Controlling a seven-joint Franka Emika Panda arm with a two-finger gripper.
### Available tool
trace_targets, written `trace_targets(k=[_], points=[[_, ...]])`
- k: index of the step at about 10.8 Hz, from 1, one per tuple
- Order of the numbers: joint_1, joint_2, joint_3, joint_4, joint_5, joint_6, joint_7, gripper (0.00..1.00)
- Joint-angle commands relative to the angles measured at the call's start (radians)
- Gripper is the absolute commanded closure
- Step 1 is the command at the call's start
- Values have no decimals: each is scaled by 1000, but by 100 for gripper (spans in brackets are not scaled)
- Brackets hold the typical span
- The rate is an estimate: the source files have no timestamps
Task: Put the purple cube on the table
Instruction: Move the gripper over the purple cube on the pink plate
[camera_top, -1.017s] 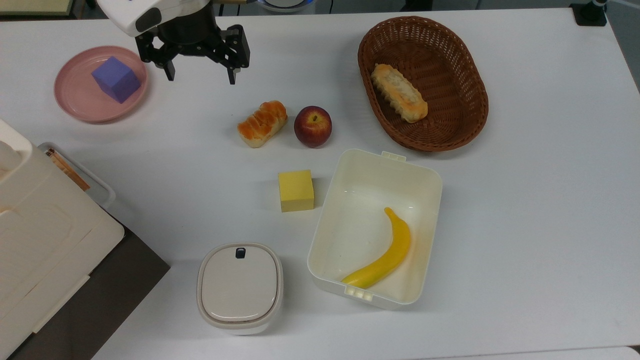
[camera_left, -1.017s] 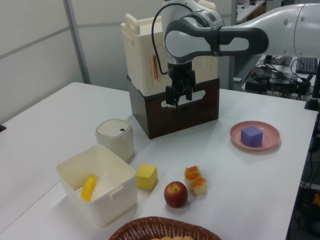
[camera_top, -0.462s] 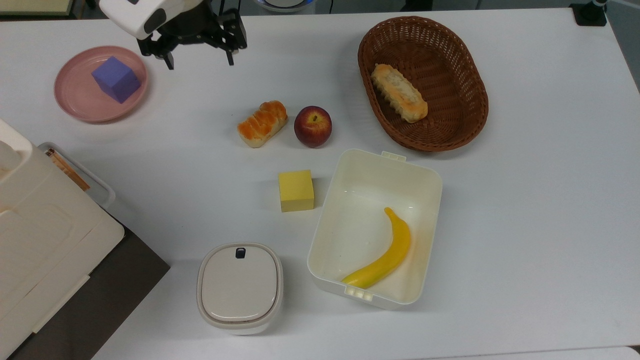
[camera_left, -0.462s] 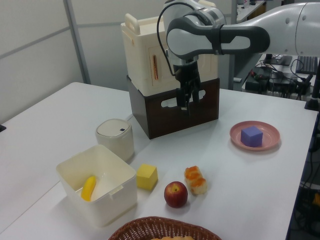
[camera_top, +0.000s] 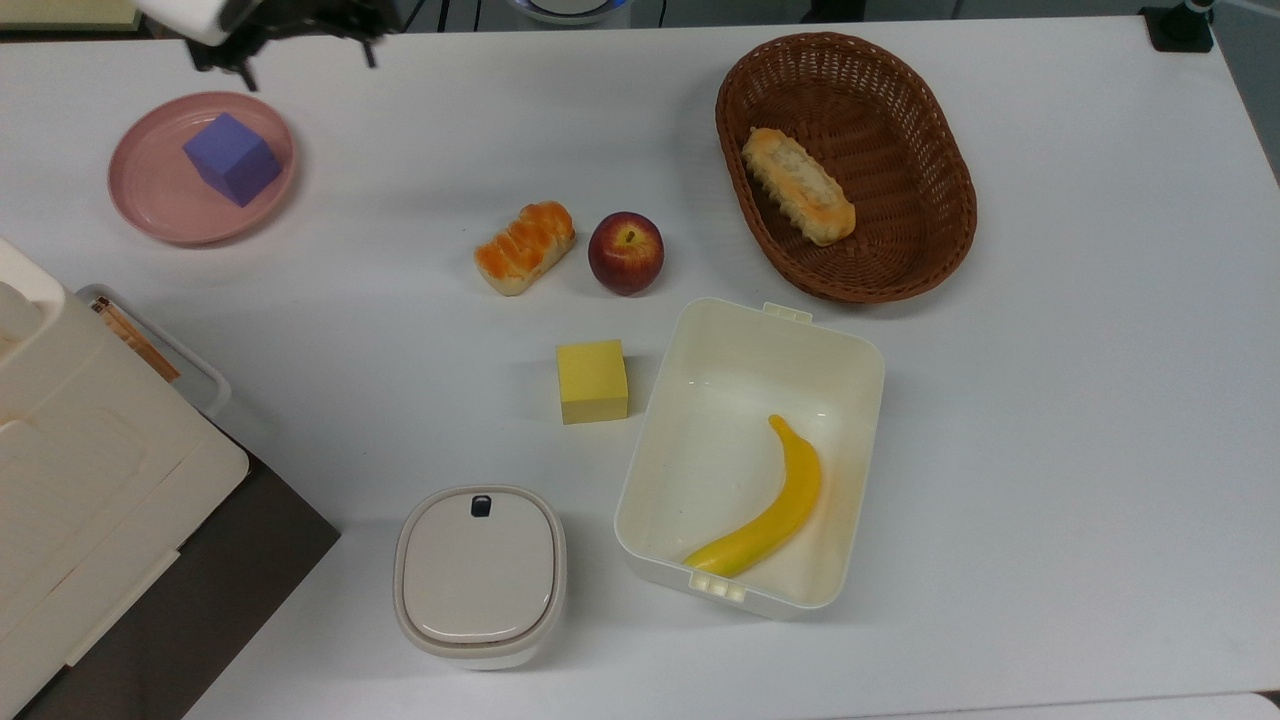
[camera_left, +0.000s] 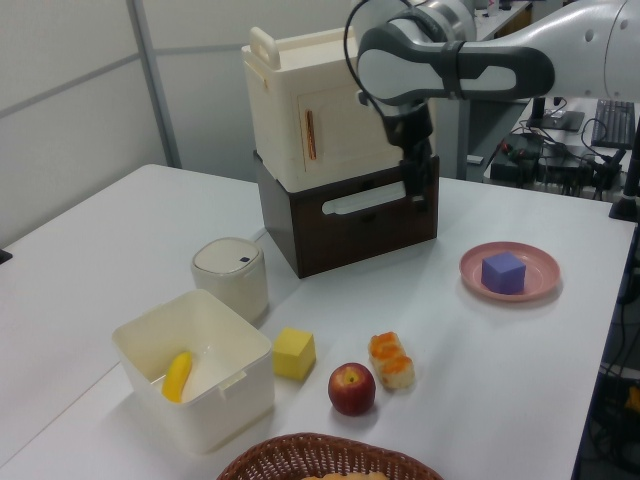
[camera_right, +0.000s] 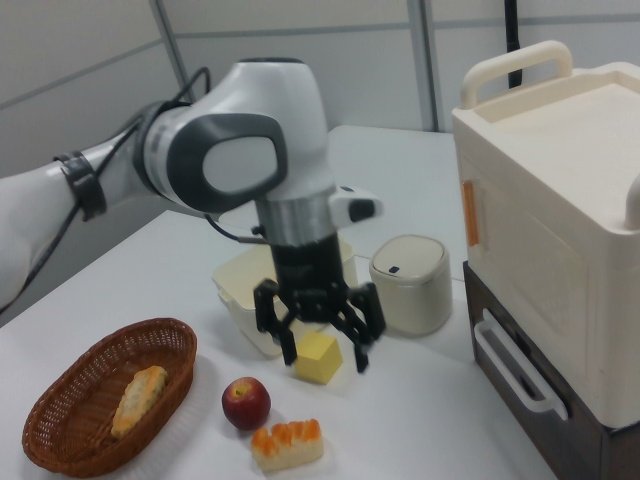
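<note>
Currently purple cube (camera_top: 232, 157) sits on pink plate (camera_top: 150, 200), near the surface (camera_top: 1050, 400) corner at the top view's upper left. Gripper (camera_right: 325, 345) open, fingers spread, holding nothing, up in the air; in the top view it's at the top edge just above the plate (camera_top: 300, 45). Yellow block (camera_top: 592, 381) mid-surface beside white open box (camera_top: 860, 400) with banana (camera_top: 765, 515). Apple (camera_top: 625, 252) next to bread piece (camera_top: 525, 247)
</note>
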Motion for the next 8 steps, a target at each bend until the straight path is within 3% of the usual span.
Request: trace_targets(k=[1, 5, 8], points=[[-102, -7, 0, -33, -19, -17, -200, 0], [-224, 62, 0, -63, -96, -11, -411, 0], [-253, 143, 0, -77, -130, 6, -443, 0]])
